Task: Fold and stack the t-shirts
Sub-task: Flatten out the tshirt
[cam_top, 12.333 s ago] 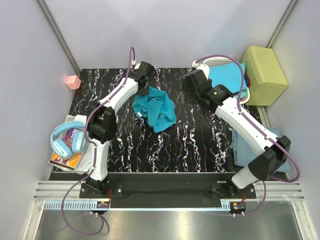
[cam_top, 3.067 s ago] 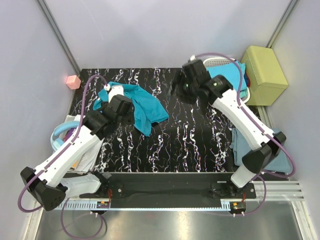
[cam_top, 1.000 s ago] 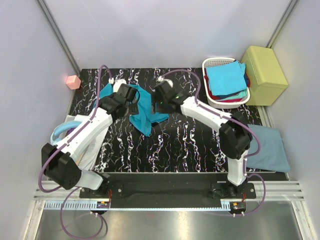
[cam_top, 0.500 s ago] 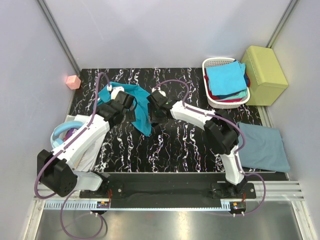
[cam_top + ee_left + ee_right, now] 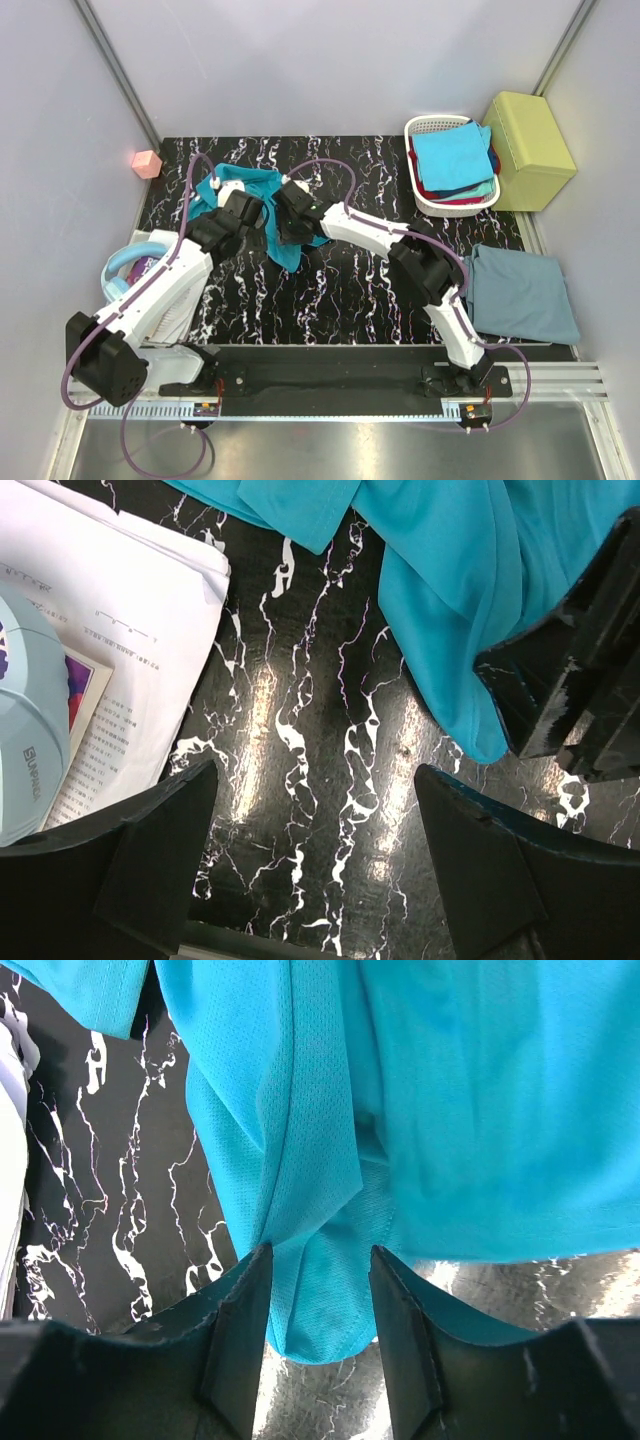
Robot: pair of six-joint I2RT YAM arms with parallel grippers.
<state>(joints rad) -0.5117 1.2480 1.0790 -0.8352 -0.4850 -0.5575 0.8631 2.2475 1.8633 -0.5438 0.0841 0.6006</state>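
A crumpled teal t-shirt (image 5: 262,186) lies at the back left of the table. In the right wrist view its lower corner (image 5: 322,1305) lies between the fingers of my right gripper (image 5: 318,1345). The jaws stand narrowed on either side of the fold with a gap still showing. From above, my right gripper (image 5: 287,240) sits over that corner. Beside it my left gripper (image 5: 257,228) is open over bare table (image 5: 320,810), with the shirt (image 5: 470,590) up to its right. A folded grey-blue t-shirt (image 5: 522,295) lies at the right. Folded t-shirts (image 5: 452,155) in mixed colours fill the basket.
The white basket (image 5: 425,128) stands at the back right beside a yellow-green box (image 5: 530,135). Light blue headphones (image 5: 122,268) rest on papers (image 5: 120,650) and a book at the left edge. A pink cube (image 5: 147,163) sits at the back left corner.
My right gripper has moved left along the shirt to its lower corner, and its jaws have narrowed around the cloth. The left arm has shifted slightly and stays open.
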